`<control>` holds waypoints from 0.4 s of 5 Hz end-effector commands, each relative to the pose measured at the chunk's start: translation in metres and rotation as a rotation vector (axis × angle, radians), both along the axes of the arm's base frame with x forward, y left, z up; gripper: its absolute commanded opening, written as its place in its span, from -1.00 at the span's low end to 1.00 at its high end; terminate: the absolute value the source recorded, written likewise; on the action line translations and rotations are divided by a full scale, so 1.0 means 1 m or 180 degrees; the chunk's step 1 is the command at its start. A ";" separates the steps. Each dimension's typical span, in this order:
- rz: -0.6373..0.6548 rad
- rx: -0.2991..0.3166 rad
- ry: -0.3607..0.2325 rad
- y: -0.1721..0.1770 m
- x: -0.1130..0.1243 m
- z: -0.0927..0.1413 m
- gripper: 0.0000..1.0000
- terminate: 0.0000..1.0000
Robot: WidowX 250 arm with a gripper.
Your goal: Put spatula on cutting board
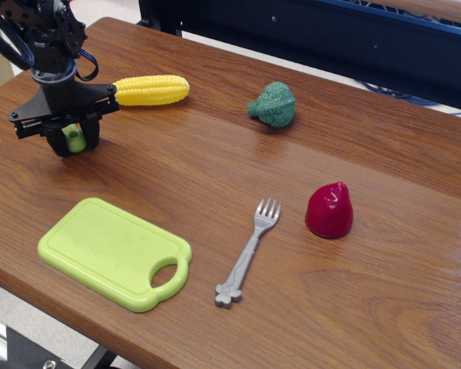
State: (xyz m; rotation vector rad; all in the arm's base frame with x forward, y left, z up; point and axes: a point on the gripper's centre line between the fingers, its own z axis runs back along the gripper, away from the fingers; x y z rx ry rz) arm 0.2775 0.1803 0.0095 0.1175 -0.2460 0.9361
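Observation:
The spatula (74, 138) lies at the far left of the wooden table. Only its lime-green handle with a hole shows; the grey blade is hidden behind the gripper. My gripper (74, 141) is low over it, with its black fingers (91, 134) closed in against both sides of the handle. The lime-green cutting board (100, 242) lies flat near the table's front edge, below and a little right of the gripper, with its handle hole at the right corner. Nothing lies on it.
A yellow corn cob (150, 90) lies just right of the gripper. A green broccoli (273, 104) is at the back centre. A grey fork (247, 254) lies right of the board, and a red fruit (329, 209) stands beyond it.

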 end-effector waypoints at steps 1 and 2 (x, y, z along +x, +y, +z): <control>-0.0328 -0.0278 -0.0158 -0.056 -0.031 0.051 -1.00 -1.00; -0.0694 -0.0459 -0.0110 -0.083 -0.057 0.063 -1.00 -1.00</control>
